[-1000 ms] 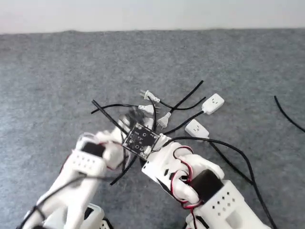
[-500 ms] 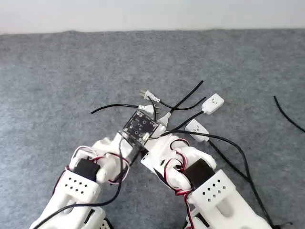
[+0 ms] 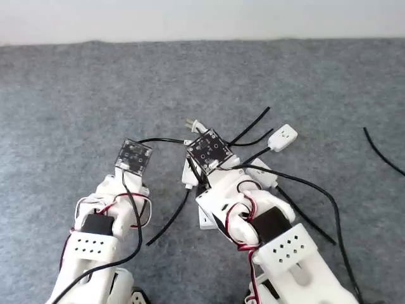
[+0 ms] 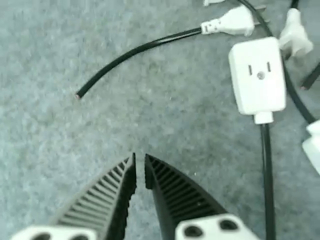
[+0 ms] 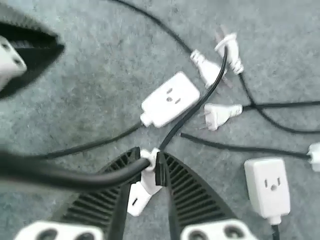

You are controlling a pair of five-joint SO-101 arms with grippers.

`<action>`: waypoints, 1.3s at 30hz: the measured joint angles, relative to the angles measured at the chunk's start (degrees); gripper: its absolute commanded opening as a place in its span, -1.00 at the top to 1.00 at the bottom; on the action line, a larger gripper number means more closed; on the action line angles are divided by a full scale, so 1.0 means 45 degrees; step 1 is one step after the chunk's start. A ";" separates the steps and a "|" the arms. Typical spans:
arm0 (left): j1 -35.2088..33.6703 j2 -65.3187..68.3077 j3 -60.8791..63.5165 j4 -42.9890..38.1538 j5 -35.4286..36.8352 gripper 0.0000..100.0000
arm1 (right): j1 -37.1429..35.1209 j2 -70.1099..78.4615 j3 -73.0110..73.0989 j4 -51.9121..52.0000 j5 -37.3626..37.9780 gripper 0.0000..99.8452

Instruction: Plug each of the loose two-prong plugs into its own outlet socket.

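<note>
Grey carpet surface: right pincer pinches a white plastic cord fitting; left pincer closed and empty, a white rectangular outlet socket lengthwise ahead, a white two-prong plug beyond, both nearer the right pincer.

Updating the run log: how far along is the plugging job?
Done: nothing mated; the plugs lie loose and the middle socket has bare slots. In hand: the right hand is shut on the near socket at its cord end; the left hand is shut, empty, over carpet. Left: every pairing.
</note>
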 measured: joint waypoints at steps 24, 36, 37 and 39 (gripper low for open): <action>-0.0137 0.0000 0.0117 -0.0039 0.0137 0.95 | 0.0000 0.0156 0.2129 -0.2520 0.1016 0.98; -0.0156 0.0000 0.0195 -0.0039 0.0137 0.95 | -0.0918 0.0156 0.2129 -0.2344 0.0957 0.98; -0.0156 0.0000 0.0195 -0.0039 0.0137 0.95 | -0.0918 0.0156 0.2129 -0.2344 0.0957 0.98; -0.0137 0.0000 0.0195 -0.0039 0.0137 0.95 | -0.0918 0.0156 0.2129 -0.2344 0.0957 0.98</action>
